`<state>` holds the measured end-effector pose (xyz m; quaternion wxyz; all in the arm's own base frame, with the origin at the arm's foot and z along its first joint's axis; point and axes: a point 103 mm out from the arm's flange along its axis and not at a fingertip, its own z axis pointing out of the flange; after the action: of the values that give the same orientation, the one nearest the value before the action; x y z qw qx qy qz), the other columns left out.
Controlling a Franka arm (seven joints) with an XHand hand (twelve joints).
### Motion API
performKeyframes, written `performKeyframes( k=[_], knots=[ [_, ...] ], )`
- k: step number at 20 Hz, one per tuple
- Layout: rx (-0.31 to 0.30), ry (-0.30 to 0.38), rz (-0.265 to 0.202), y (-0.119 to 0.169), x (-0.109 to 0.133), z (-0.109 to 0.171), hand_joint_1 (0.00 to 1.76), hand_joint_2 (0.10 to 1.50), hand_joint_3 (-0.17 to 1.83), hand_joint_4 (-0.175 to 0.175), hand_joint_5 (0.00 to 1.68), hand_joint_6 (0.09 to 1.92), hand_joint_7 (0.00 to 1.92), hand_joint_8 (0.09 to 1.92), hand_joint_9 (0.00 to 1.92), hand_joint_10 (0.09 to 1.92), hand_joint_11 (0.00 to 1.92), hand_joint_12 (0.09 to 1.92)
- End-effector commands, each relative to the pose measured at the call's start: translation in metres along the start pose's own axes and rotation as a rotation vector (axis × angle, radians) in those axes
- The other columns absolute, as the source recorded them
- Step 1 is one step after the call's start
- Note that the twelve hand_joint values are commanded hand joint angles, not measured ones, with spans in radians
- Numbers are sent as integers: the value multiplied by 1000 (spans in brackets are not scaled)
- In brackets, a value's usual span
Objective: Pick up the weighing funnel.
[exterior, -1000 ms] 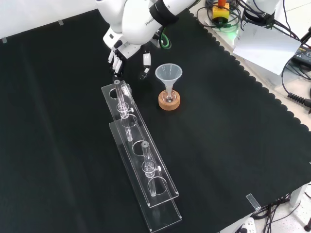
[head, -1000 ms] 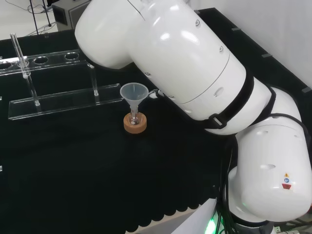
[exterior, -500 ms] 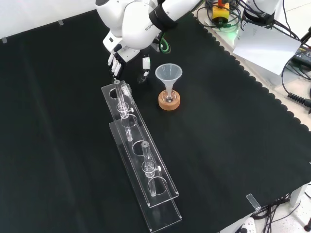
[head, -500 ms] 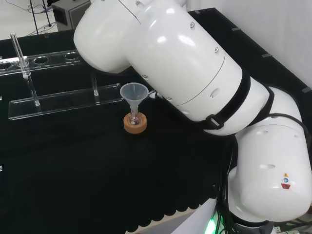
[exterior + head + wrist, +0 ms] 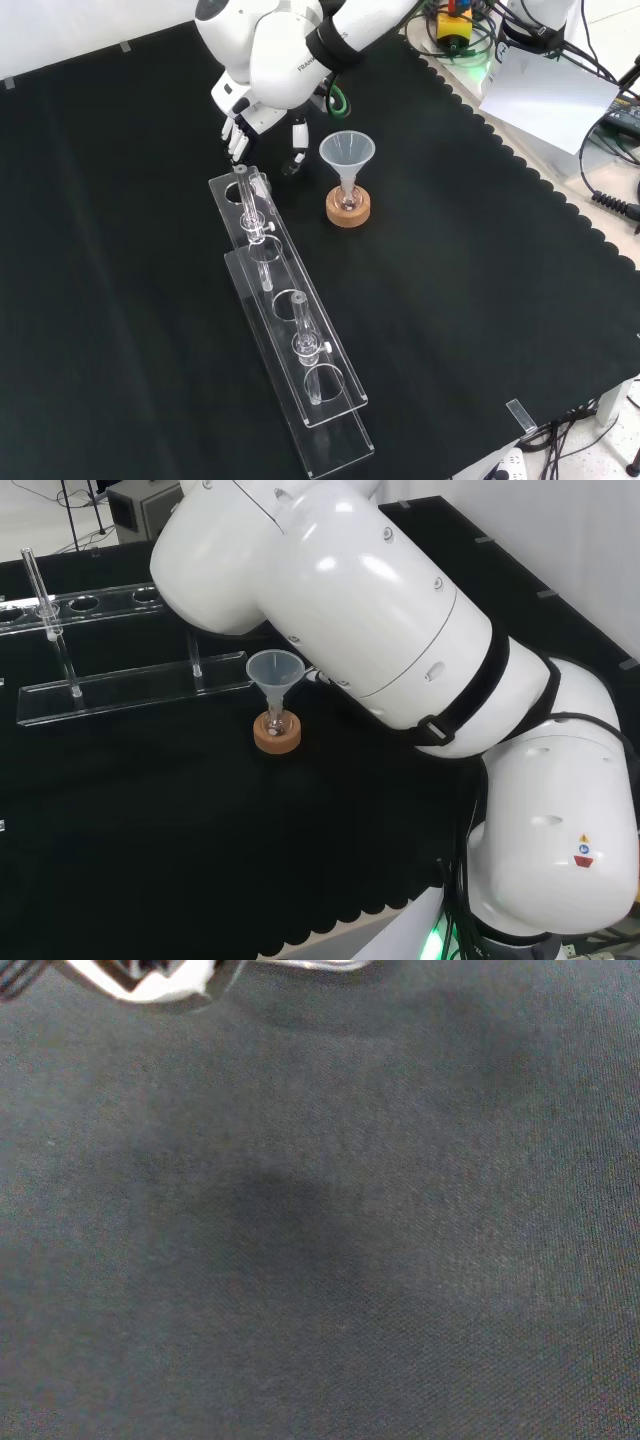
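Robot hand, black and white, hangs fingers-down over the black cloth at the far end of the clear plastic tube rack, near the clear cone-shaped funnel. Its fingers are nearly straight and its thumb is apart. I see nothing between them.

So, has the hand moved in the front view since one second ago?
Yes, slightly. In the front view the hand has come down toward the upper end of the clear rack; the funnel has not shifted.

Black cloth: clear rack, cork ring
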<state>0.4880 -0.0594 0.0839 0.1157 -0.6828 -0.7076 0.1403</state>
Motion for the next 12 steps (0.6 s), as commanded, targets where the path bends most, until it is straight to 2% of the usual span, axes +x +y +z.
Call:
performKeyframes(
  k=[1,6,8,12],
  knots=[
    [7,-4,1,5,12,5,825,614,635,-63,534,357,555,700,831,517,574,1256],
    [13,4,-8,10,3,9,824,615,637,-63,509,410,539,718,811,538,563,1266],
    [7,-12,-3,9,14,8,824,614,637,-63,505,419,537,720,808,541,561,1266],
    [9,-19,0,10,16,9,825,615,638,-63,500,431,533,720,805,544,558,1266]
  ],
)
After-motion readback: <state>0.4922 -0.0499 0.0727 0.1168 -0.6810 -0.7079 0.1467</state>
